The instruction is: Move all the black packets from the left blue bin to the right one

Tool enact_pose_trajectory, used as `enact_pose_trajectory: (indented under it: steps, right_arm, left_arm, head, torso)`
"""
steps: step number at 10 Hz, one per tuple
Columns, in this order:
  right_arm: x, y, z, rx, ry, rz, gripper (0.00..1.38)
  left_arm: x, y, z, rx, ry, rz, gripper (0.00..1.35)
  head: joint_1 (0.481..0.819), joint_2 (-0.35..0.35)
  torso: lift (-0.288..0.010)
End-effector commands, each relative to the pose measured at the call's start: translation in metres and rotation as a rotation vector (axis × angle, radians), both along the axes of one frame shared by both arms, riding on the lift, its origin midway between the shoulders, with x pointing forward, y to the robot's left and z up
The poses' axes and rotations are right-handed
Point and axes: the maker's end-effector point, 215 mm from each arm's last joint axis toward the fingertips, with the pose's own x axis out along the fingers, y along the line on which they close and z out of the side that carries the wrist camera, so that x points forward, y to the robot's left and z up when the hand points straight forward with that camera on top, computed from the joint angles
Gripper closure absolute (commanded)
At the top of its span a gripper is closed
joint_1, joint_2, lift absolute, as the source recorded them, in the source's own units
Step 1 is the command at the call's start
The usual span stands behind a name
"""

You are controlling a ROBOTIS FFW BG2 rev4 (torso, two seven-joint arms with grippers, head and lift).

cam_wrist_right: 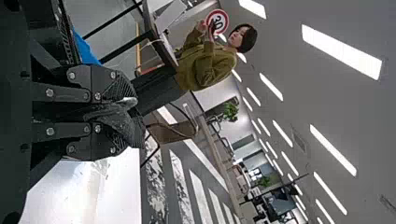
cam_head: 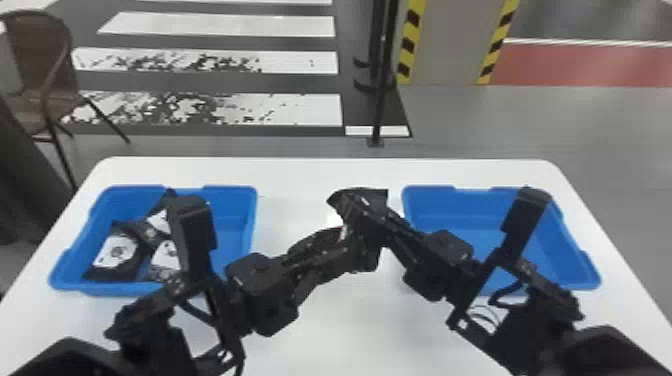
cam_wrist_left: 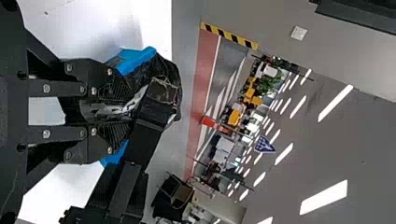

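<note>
At 12 o'clock my left gripper (cam_head: 334, 245) and right gripper (cam_head: 381, 214) both pinched 1 crinkled, glossy black packet (cam_head: 357, 198), while flat, white-labelled packets (cam_head: 118, 251) lay in the smooth left blue bin (cam_head: 232, 190) at 10 o'clock.

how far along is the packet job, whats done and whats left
Nothing can be confirmed as done: no packet can be made out in the visible part of the right bin. In hand is one black packet, gripped by both the left claw and right claw between the bins. Left to move are several white-labelled packets in the left bin.
</note>
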Motion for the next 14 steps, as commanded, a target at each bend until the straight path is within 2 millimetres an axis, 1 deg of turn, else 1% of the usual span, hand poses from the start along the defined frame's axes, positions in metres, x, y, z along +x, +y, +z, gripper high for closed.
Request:
enact_pose_trajectory:
  steps: [1,2,3,4,5,6,7,8,9,10,11,12,13,14]
  right_arm:
    - [0.005,-0.009,0.003,-0.001,-0.009,-0.018,1.28]
    - [0.011,-0.022,0.002,-0.016,-0.014,-0.045,1.28]
    - [0.022,-0.044,-0.002,-0.041,-0.014,-0.091,1.28]
    - [0.04,-0.079,-0.01,-0.087,-0.013,-0.163,1.28]
    - [0.061,-0.124,-0.021,-0.155,-0.012,-0.25,1.28]
    - [0.08,-0.161,-0.037,-0.195,0.013,-0.307,1.28]
    - [0.099,-0.183,-0.051,-0.216,0.027,-0.338,1.28]
    - [0.116,-0.203,-0.065,-0.253,0.043,-0.381,1.28]
    - [0.129,-0.231,-0.08,-0.32,0.063,-0.438,1.27]
    - [0.138,-0.258,-0.09,-0.391,0.075,-0.489,1.12]
    - [0.136,-0.271,-0.095,-0.426,0.085,-0.527,0.63]
    - [0.127,-0.275,-0.09,-0.447,0.063,-0.558,0.15]
    - [0.112,-0.27,-0.078,-0.459,0.032,-0.574,0.03]
    - [0.095,-0.259,-0.06,-0.455,-0.026,-0.568,0.14]
  left_arm:
    - [-0.001,0.01,-0.01,0.002,0.024,0.024,0.3]
    - [0.0,0.02,-0.014,0.003,0.035,0.047,0.11]
    - [0.0,0.034,-0.021,0.004,0.046,0.081,0.11]
    - [0.002,0.055,-0.025,0.004,0.047,0.128,0.11]
    - [0.005,0.082,-0.03,0.013,0.05,0.187,0.12]
    - [0.007,0.113,-0.032,0.037,0.046,0.253,0.12]
    - [0.009,0.142,-0.028,0.07,0.024,0.307,0.12]
    - [0.01,0.164,-0.022,0.087,0.002,0.349,0.12]
    - [0.012,0.187,-0.016,0.11,-0.023,0.396,0.12]
    - [0.015,0.204,-0.011,0.128,-0.04,0.431,0.12]
    - [0.016,0.214,-0.011,0.145,-0.045,0.449,0.12]
    - [0.017,0.22,-0.013,0.164,-0.042,0.458,0.13]
    - [0.017,0.226,-0.015,0.18,-0.038,0.469,0.13]
    - [0.019,0.231,-0.014,0.193,-0.044,0.48,0.13]
  head:
    - [0.695,-0.03]
    - [0.695,-0.028]
    - [0.695,-0.029]
    - [0.695,-0.033]
    - [0.695,-0.046]
    - [0.695,-0.065]
    - [0.695,-0.079]
    - [0.695,-0.079]
    - [0.695,-0.075]
    - [0.695,-0.073]
    - [0.695,-0.079]
    - [0.695,-0.088]
    - [0.695,-0.091]
    - [0.695,-0.088]
  torso:
    - [-0.14]
    - [-0.14]
    - [-0.14]
    - [-0.14]
    - [-0.14]
    - [-0.14]
    - [-0.14]
    - [-0.14]
    - [-0.14]
    - [-0.14]
    - [-0.14]
    - [-0.14]
    - [-0.14]
    - [-0.14]
